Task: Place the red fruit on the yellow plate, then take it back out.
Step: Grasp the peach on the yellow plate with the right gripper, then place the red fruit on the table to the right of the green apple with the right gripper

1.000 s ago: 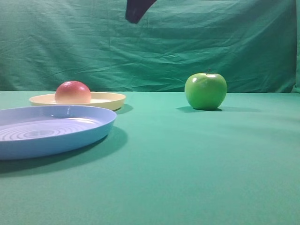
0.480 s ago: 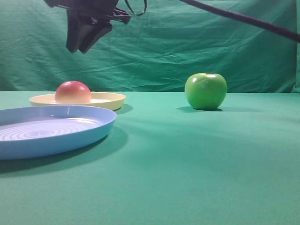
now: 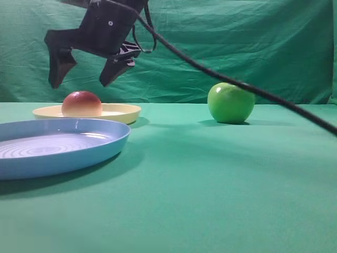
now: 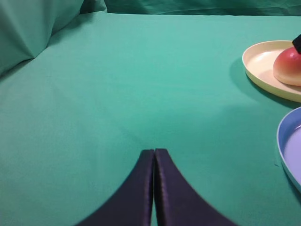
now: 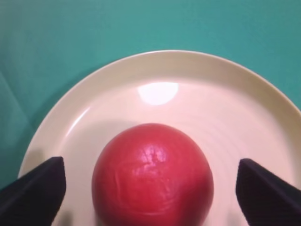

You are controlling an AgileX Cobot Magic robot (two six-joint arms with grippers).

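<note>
The red fruit (image 3: 81, 104) rests on the yellow plate (image 3: 124, 111) at the back left. My right gripper (image 3: 80, 83) hangs just above the fruit, open wide, one finger to each side and touching nothing. The right wrist view looks straight down on the red fruit (image 5: 153, 172), which sits between the right gripper's (image 5: 150, 162) spread fingertips on the yellow plate (image 5: 225, 84). My left gripper (image 4: 154, 151) is shut and empty over bare cloth, with the yellow plate (image 4: 261, 70) and red fruit (image 4: 289, 66) off to its right.
A large light-blue plate (image 3: 105, 145) lies in front of the yellow one, at the near left. A shiny green apple (image 3: 230, 102) stands at the back right. The right arm's cable (image 3: 253, 88) slants across the view. Green cloth covers the table and backdrop.
The right gripper has come down from the top of the view to just above the fruit, and its jaws have spread wide. The fruit and plates have not moved.
</note>
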